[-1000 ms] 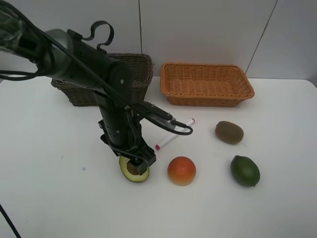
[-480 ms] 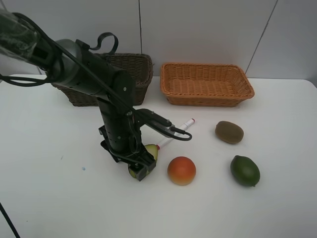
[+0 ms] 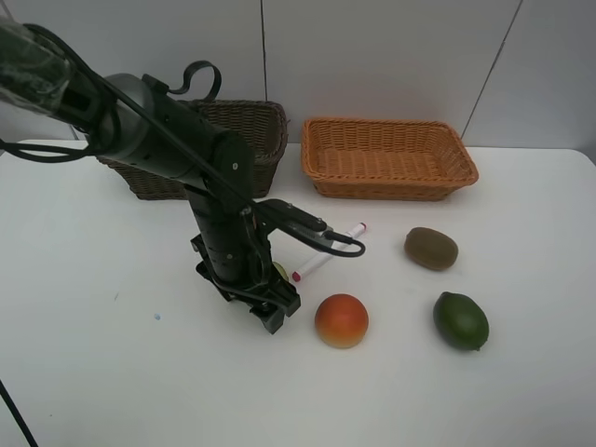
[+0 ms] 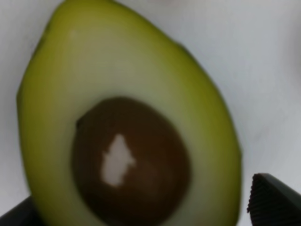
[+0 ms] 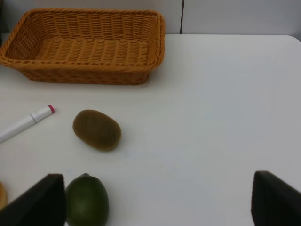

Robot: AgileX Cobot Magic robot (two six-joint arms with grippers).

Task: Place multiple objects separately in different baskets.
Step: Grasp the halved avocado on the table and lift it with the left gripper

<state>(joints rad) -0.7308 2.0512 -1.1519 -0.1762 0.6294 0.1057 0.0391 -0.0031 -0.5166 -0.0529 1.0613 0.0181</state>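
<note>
Left pincer hangs low over halved avocado, jaws wide either side of it, near orange-red fruit; whether pads press it we cannot tell. We judge straddle sets up lift toward one basket. Right pincer gapes empty, overlooking kiwi, lime. White surface also carries marker, dark basket, orange basket at far edge; pale panelled wall behind.
</note>
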